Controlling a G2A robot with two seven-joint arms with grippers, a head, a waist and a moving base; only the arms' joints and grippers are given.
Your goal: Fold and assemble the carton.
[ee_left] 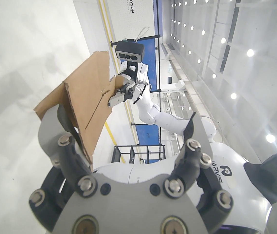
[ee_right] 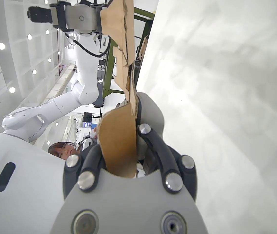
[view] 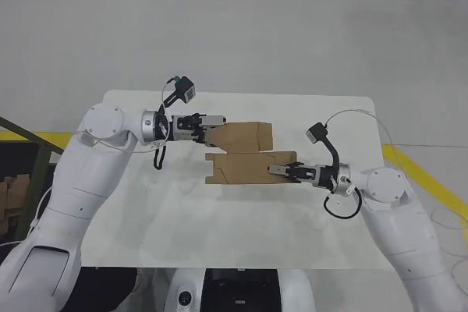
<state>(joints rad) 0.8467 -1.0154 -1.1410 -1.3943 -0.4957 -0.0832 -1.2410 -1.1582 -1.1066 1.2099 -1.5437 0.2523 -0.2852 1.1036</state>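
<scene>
The carton (view: 246, 165) is a flattened brown cardboard blank, partly folded along a crease, held over the middle of the white table (view: 242, 234). My right gripper (view: 279, 168) is shut on its right end; in the right wrist view the carton (ee_right: 119, 142) runs between the fingers (ee_right: 150, 113). My left gripper (view: 212, 134) is at the carton's far left panel. In the left wrist view the left gripper (ee_left: 126, 113) is open, and the carton (ee_left: 85, 93) leans against one finger (ee_left: 53, 122) only. The right gripper (ee_left: 119, 96) is visible clamped on the opposite end.
The table's front half and both side margins are bare white surface. A dark green rack (view: 15, 148) with cardboard pieces stands off the table's left edge. A yellow floor line (view: 421, 171) runs past the right side.
</scene>
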